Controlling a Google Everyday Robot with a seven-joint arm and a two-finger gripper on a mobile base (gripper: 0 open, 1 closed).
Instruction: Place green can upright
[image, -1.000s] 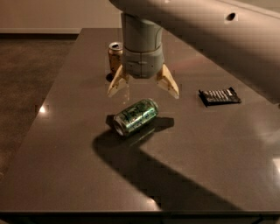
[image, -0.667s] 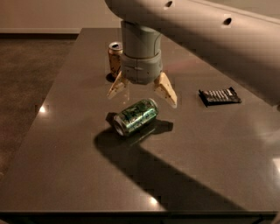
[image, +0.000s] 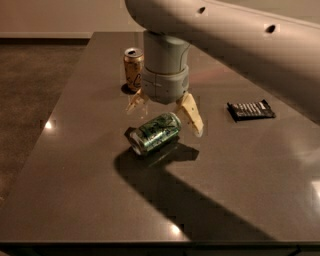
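The green can (image: 155, 133) lies on its side near the middle of the frame, its silver end pointing toward the lower left, on the dark tabletop (image: 85, 195). The gripper (image: 165, 119) hangs just above and behind it, jaws spread wide and holding nothing, one tip to the upper left of the can and the other at its right end. This looks like the approach before the grasp: the can is not yet touched. The next move likely calls for lowering until the jaws bracket the can's round body, closing on it, then lifting and turning it to stand on an end. A gold-brown can (image: 133, 67) stands upright behind the gripper, and a dark wrapped bar (image: 251, 110) lies well apart at the right.
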